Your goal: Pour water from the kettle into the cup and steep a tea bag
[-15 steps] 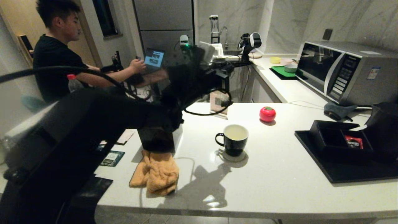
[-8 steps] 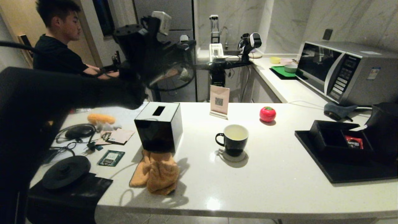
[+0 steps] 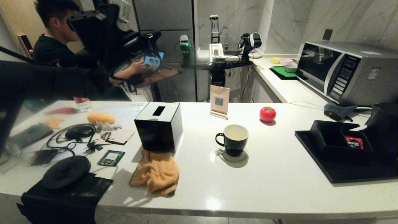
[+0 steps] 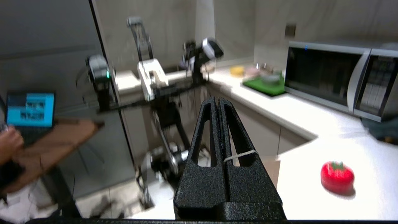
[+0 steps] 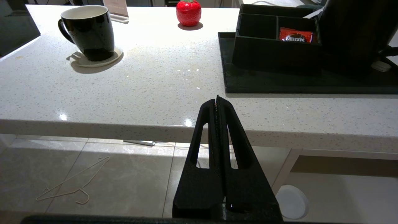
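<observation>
Black cup (image 3: 233,139) upright, handle toward the robot's left; both grippers pressed together.

Dim room, overhead glints on the counter (image 3: 279,186), left wrist view motion-blurred, head view bowed at edges.

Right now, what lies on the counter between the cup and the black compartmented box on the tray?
Nothing: in the head view the white counter is bare between the cup and the black box. The right wrist view agrees.

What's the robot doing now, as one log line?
left gripper: shut on string, raised | right gripper: shut, parked above counter height | cup: water inside, on coaster
</observation>
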Available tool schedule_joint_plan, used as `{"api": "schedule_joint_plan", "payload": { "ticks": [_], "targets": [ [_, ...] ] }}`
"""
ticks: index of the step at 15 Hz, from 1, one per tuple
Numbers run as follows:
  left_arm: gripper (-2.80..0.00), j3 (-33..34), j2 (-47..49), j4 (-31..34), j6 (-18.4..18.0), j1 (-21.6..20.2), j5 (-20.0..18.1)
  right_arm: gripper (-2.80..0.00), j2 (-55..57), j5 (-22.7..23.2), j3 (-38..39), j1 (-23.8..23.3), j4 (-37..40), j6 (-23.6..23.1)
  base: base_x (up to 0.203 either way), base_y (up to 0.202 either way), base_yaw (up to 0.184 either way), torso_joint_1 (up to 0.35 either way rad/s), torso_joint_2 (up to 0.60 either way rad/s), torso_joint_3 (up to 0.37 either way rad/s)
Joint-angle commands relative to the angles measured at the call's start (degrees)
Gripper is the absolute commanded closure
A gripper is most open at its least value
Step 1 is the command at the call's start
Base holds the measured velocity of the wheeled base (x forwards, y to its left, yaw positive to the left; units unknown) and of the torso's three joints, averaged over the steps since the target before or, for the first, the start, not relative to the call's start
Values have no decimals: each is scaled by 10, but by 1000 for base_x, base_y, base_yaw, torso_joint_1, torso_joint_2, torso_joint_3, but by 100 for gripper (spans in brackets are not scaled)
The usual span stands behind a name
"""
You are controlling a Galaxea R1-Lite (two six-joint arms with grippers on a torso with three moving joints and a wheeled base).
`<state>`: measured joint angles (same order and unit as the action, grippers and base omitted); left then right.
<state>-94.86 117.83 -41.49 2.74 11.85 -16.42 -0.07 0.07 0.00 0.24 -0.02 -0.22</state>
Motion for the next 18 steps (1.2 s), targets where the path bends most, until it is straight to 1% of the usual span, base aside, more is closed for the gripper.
{"api": "schedule_joint_plan", "payload": {
  "ticks": [1,5,8,10,13,18],
  "targets": [
    [0,59,-22,-6,0,-10,-2,0,1,0,0,1,-1,0,0,0,0,0,0,0],
    [0,202,-66,-18,-3,-29,-3,0,1,0,0,0,-1,0,0,0,0,0,0,0],
    [0,273,-69,-71,-21,-50,-5,0,1,0,0,0,-1,0,0,0,0,0,0,0],
    [0,290,-67,-76,-24,-61,-8,0,1,0,0,0,-1,0,0,0,0,0,0,0],
    [0,292,-56,-76,-25,-78,-10,0,1,0,0,0,-1,0,0,0,0,0,0,0],
    [0,289,-27,-80,-27,-81,-10,0,1,0,0,0,0,0,0,0,0,0,0,0]
  ]
}}
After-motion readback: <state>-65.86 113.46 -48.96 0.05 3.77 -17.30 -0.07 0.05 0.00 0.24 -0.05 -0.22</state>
